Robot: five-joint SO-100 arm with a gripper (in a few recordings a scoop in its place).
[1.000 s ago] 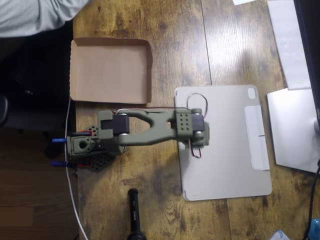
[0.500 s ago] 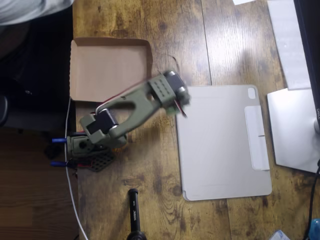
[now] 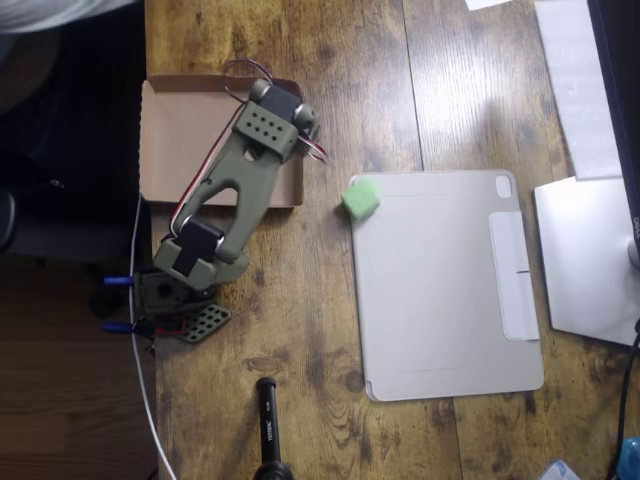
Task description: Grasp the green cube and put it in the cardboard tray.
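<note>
Overhead, the arm [image 3: 235,185] stretches diagonally over the cardboard tray [image 3: 180,140].

The overhead view is moderately lit and soft in overall focus. Broad pale glare lies on the wooden table [image 3: 440,90] toward the upper right, washing out the grain there. The white sheets [image 3: 585,240] at the right edge are close to overexposed, with little surface detail. The left margin beyond the table edge is very dark, nearly black. The grey tablet case [image 3: 450,290] is evenly lit and low in contrast. The green cube [image 3: 360,198] casts only a faint, short shadow. Fine detail is smeared by compression, and the olive arm [image 3: 235,190] shows slightly soft edges.
</note>
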